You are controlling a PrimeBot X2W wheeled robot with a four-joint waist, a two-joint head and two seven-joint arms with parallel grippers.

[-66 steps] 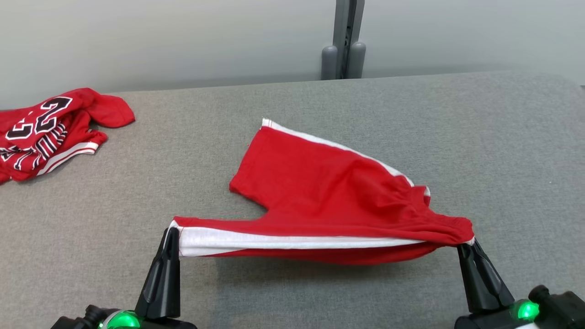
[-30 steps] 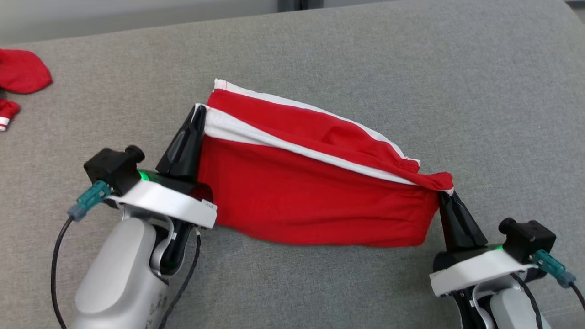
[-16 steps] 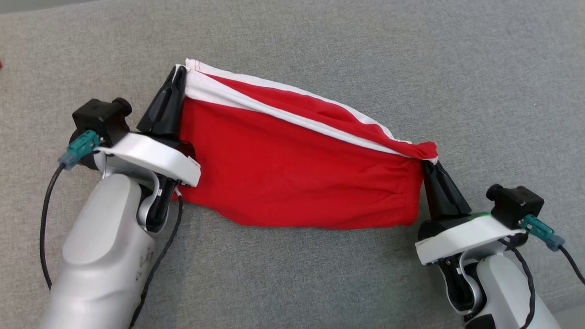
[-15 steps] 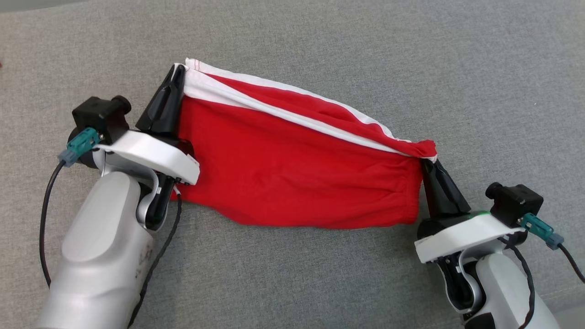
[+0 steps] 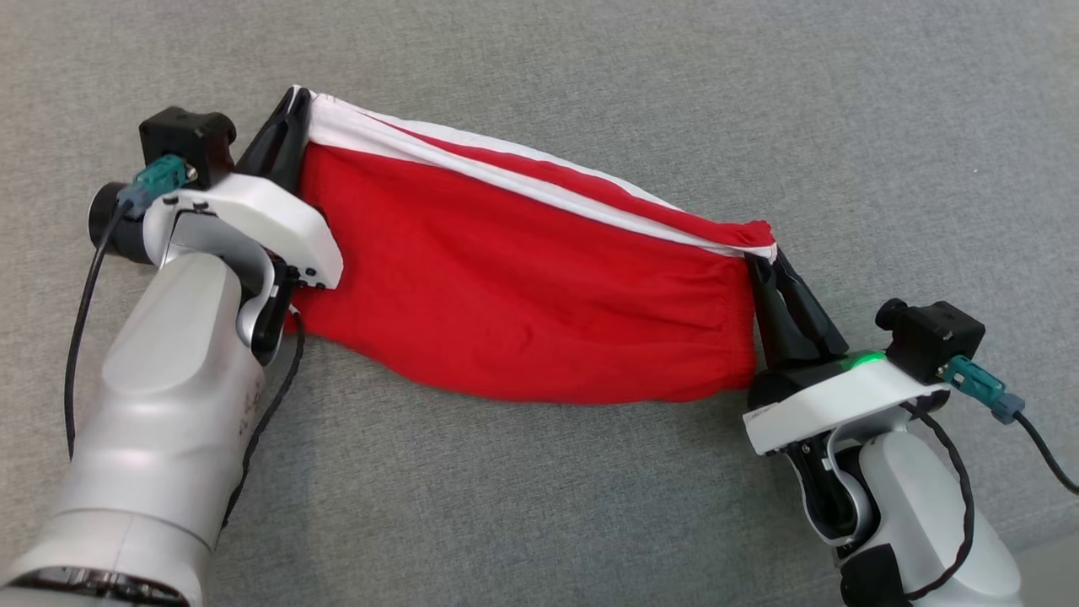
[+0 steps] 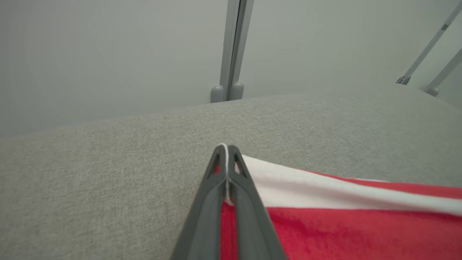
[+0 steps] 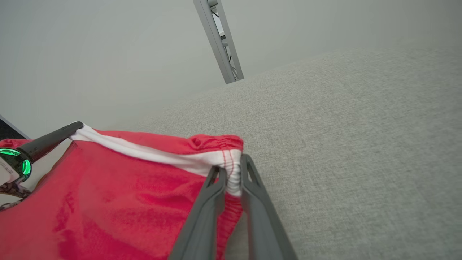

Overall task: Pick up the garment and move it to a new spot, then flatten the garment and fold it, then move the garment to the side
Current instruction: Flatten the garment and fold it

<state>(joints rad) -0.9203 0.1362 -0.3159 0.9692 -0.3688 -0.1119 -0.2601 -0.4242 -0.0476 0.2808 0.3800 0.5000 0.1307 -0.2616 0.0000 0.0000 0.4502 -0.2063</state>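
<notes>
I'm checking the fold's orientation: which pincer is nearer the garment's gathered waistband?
Right. The right pincer is at the waistband corner, jaws slightly parted around the cloth. The left pincer clamps the opposite corner of the garment, at the leg hem.

My white left wrist housing covers the near left corner of the red cloth garment with white stripes, and most of the garment's lower layer is hidden under its top one. In both my wrist views the garment runs off the bottom edge. Whether my right gripper truly pinches the garment's white hem, I cannot tell.
</notes>
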